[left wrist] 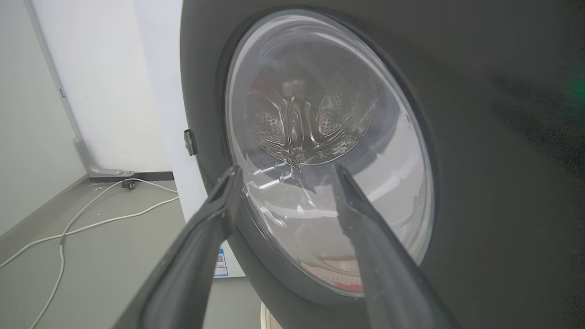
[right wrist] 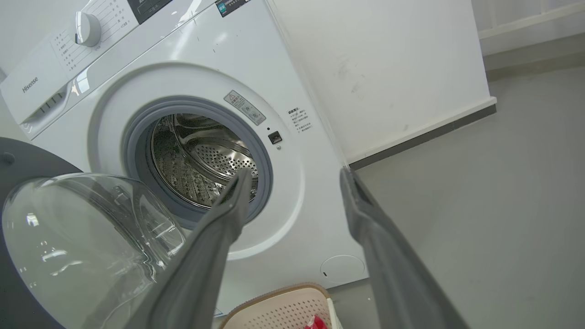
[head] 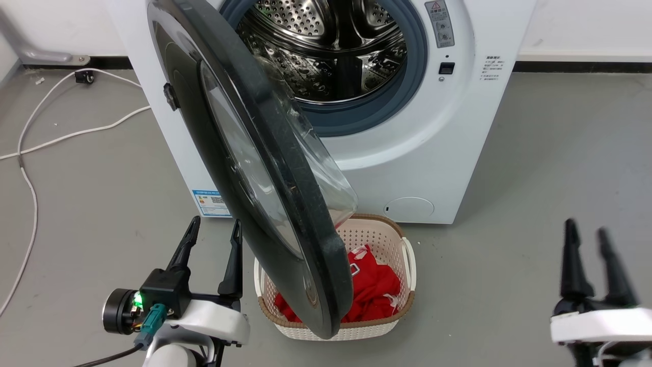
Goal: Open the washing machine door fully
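Observation:
The white washing machine (head: pixel 438 142) stands at the back with its steel drum (head: pixel 326 46) exposed. Its round black door (head: pixel 277 168) with a clear glass bowl stands swung out toward me, hinged on the left, edge-on in the head view. My left gripper (head: pixel 214 229) is open on the door's outer side, low and just left of it, holding nothing. In the left wrist view the door's glass (left wrist: pixel 320 137) lies straight ahead of the open left gripper (left wrist: pixel 283 171). My right gripper (head: pixel 586 232) stands open far to the right, holding nothing. The right wrist view shows the machine (right wrist: pixel 283 82) and door bowl (right wrist: pixel 77 237).
A cream perforated basket (head: pixel 387 239) with red cloth (head: pixel 372 290) sits on the floor under the door's lower edge. White cables (head: pixel 30 153) trail across the grey floor at left. Open floor (head: pixel 535 178) lies right of the machine.

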Motion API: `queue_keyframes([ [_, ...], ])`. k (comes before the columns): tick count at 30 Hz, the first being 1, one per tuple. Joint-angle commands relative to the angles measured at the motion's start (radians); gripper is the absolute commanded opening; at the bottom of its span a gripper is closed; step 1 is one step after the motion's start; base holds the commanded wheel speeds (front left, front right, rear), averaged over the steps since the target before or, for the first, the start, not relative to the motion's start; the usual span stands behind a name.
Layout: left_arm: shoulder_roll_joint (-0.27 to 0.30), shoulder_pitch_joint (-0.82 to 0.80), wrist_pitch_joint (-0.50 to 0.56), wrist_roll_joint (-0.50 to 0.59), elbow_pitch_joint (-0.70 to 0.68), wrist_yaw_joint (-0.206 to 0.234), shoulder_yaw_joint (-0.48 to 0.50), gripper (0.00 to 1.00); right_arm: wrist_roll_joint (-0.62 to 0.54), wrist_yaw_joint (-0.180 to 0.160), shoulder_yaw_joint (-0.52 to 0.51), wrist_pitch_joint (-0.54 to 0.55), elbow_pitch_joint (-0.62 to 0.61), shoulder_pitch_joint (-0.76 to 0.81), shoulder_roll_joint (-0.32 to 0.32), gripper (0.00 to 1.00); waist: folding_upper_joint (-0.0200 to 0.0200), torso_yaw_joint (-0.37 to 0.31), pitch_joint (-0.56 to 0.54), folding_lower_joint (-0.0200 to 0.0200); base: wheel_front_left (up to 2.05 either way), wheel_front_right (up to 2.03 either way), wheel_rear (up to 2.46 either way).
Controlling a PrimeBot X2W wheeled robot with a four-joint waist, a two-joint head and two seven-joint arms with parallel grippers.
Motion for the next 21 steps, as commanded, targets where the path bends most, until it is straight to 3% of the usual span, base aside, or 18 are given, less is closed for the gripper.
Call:
queue_keyframes([
  [1,0.004,0.004,-0.002,0.005,0.000,-0.004,0.005,1.00,-0.203,0.000,-0.058,-0.003,-0.078,0.008,0.022,1.00,0.0000,-0.002,0.002,0.0000,0.00,0.00,0.00],
  [2,0.005,0.003,-0.002,0.007,0.000,-0.004,0.006,1.00,-0.278,0.000,-0.075,-0.003,-0.111,0.015,0.030,1.00,0.0000,-0.003,0.002,0.0000,0.00,0.00,0.00],
  [3,0.005,0.003,-0.002,0.007,0.000,-0.004,0.006,1.00,-0.278,0.000,-0.075,-0.003,-0.111,0.015,0.030,1.00,0.0000,-0.003,0.002,0.0000,0.00,0.00,0.00],
  [7,0.009,0.000,-0.002,0.010,0.002,-0.007,0.010,1.00,-0.552,0.000,-0.077,-0.003,-0.234,0.036,0.039,1.00,0.0000,-0.007,0.005,0.0000,0.00,0.00,0.00],
  [11,0.014,-0.001,-0.002,0.012,0.002,-0.007,0.016,1.00,-0.675,0.000,-0.027,-0.003,-0.296,0.081,0.040,1.00,0.0000,-0.014,0.005,0.0000,0.00,0.00,0.00],
  [21,0.016,-0.011,-0.002,0.019,-0.006,-0.007,0.020,1.00,-0.614,0.000,-0.012,-0.003,-0.226,0.105,0.040,1.00,0.0000,-0.017,0.013,0.0000,0.00,0.00,0.00],
])
